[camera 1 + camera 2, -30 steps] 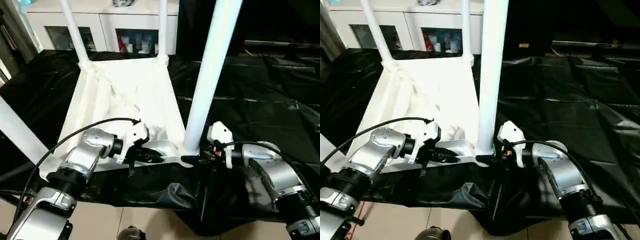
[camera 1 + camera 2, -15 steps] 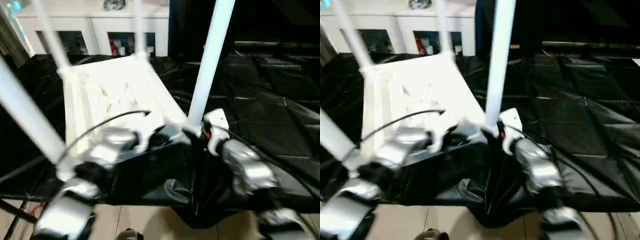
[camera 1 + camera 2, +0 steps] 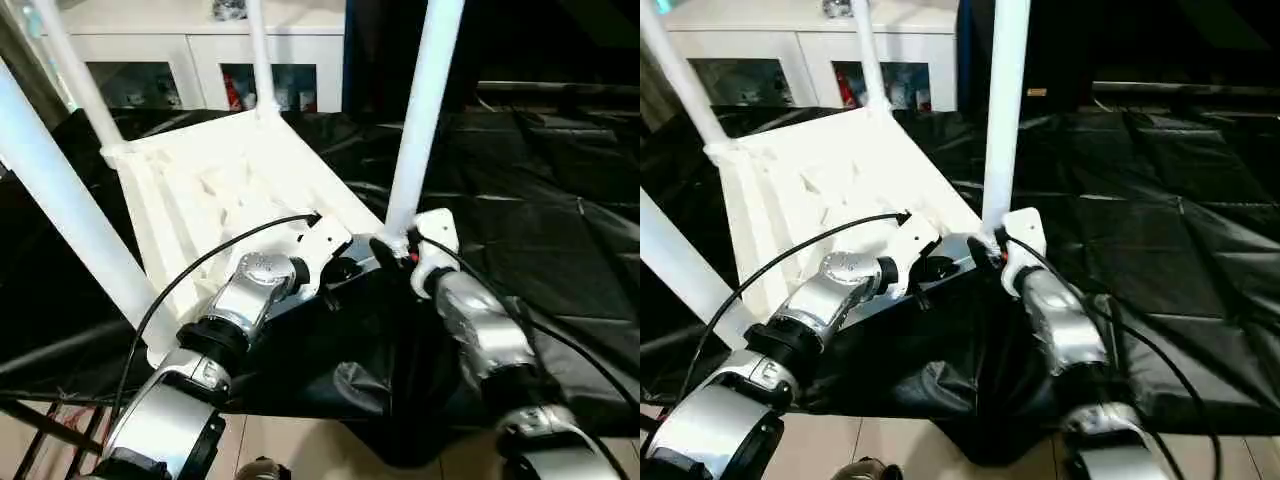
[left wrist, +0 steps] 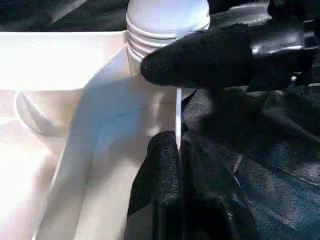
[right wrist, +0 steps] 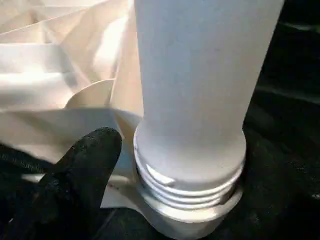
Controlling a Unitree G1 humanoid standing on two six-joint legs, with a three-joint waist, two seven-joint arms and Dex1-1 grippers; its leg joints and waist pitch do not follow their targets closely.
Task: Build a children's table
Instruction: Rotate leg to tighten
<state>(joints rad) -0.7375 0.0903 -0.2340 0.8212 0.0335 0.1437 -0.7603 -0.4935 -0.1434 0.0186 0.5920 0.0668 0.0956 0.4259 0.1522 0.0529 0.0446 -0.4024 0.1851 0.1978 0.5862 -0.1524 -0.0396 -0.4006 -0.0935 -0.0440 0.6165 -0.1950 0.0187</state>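
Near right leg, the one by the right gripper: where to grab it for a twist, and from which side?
Grip the near right leg low on its round shaft, just above the threaded collar at the corner socket. Come in level from the robot's side, where the right gripper already sits: the leg stands upright, and the tabletop blocks the far side.

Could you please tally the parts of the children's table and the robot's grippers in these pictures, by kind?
White tabletop, upside down: 1
White legs standing up from its corners: 4
Black-fingered grippers at the near edge, left gripper and right gripper: 2
Total: 7
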